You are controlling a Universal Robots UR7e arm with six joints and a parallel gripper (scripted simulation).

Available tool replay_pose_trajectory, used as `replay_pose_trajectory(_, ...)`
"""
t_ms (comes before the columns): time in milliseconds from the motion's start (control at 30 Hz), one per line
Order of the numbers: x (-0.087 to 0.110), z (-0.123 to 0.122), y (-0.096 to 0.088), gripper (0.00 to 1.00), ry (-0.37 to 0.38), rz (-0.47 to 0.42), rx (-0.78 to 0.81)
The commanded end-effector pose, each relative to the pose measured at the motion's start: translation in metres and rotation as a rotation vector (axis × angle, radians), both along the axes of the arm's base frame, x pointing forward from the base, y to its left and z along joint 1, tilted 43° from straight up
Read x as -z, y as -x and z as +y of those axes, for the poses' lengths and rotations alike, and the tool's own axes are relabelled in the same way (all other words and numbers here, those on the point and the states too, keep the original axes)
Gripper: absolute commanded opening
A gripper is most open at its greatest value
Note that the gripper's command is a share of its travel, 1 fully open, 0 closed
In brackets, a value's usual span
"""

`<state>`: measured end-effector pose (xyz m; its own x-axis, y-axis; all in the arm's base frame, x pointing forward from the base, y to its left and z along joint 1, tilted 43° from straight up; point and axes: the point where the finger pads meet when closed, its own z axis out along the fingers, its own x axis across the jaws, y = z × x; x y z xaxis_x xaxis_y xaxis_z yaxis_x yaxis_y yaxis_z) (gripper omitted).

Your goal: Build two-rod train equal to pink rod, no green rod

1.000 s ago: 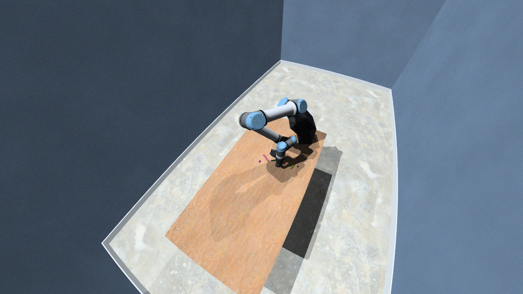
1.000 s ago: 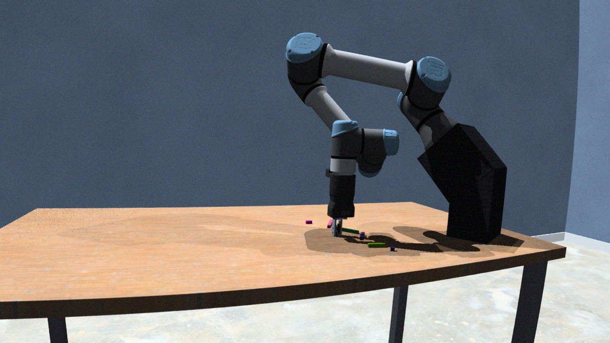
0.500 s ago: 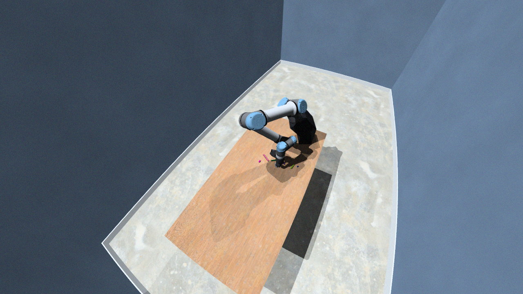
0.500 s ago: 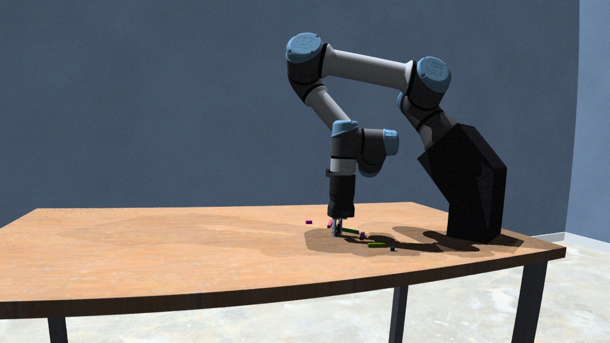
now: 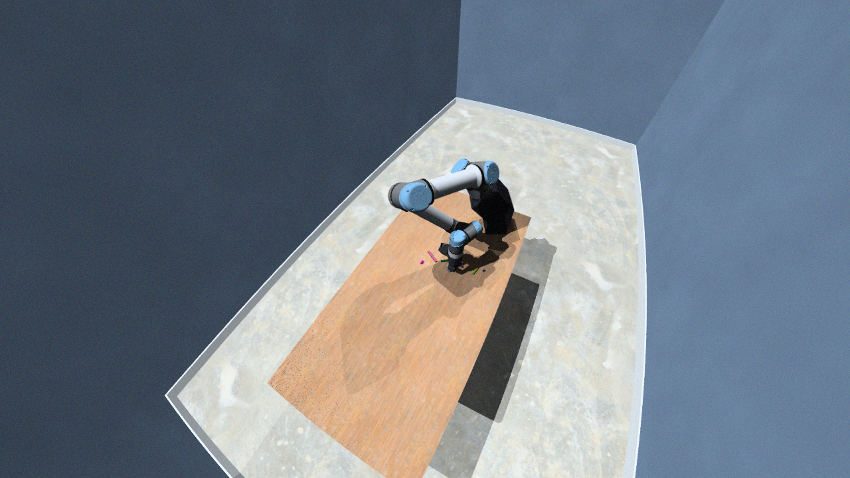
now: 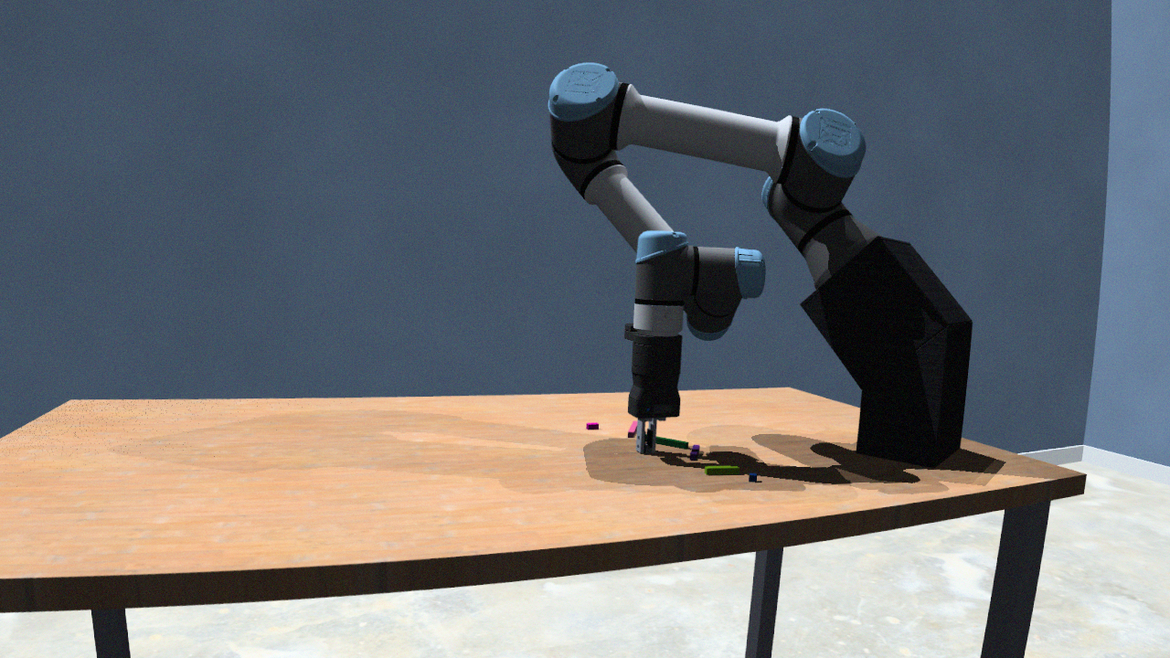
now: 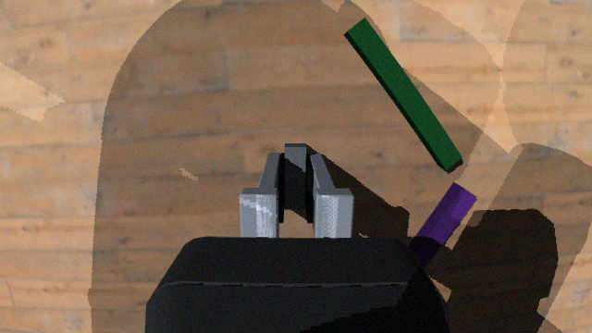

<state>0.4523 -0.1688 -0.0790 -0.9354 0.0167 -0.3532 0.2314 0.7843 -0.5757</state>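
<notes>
My claw [image 5: 451,270] [image 6: 646,450] [image 7: 294,174] is pinching what I am taking for the grey rod [image 7: 295,173], its sides lying between my dark pads. I am working low over the table [image 5: 356,338] [image 6: 327,491], though I cannot tell whether the rod's underside is touching the wood.

Just beside me, the purple rod [image 5: 461,265] [image 6: 694,451] [image 7: 446,213] is lying askew to mine, partly hidden by my body in the wrist view. Grey and purple are adding up to pink, so I am judging these two to be my train; they are standing apart and unaligned.

Just past purple's end, the green rod [image 5: 444,260] [image 6: 672,442] [image 7: 404,94] is crowding it, probably too closely for the required gap. I am therefore favouring a train site away from green, setting grey flat, spreading my fingers evenly and rising straight so nothing is dragging. For purple I am planning a grip across its width, turning it to grey's line, then bringing it down end to end without nudging.

Farther out, the lime rod [image 5: 475,271] [image 6: 721,470], blue rod [image 5: 483,270] [image 6: 752,477], pink rod [image 5: 431,255] [image 6: 632,429] and magenta rod [image 5: 422,261] [image 6: 592,425] are needing no handling.

Set against the earlier top and exterior views, the present ones show no change that can be made out, neither in position nor in pose.
</notes>
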Motion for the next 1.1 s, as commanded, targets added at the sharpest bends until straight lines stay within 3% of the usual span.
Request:
replay_pose_trajectory(0,0.0,0.0,0.0,0.3,0.0,-0.001,-0.001)
replay_pose_trajectory(133,0.0,0.0,0.0,0.36,0.0,-0.001,-0.001)
replay_pose_trajectory(167,0.0,0.0,0.0,0.42,0.0,-0.001,-0.001)
replay_pose_trajectory(233,0.0,0.0,0.0,0.42,0.0,-0.001,-0.001)
replay_pose_trajectory(267,0.0,0.0,0.0,0.48,0.0,-0.001,-0.001)
replay_pose_trajectory(333,0.0,0.0,0.0,0.48,0.0,-0.001,-0.001)
replay_pose_trajectory(367,0.0,0.0,0.0,0.54,0.0,-0.001,-0.001)
replay_pose_trajectory(800,-0.001,0.001,0.0,0.54,0.0,-0.001,-0.001)
replay_pose_trajectory(1067,-0.012,0.01,0.004,0.54,0.0,-0.001,-0.001)
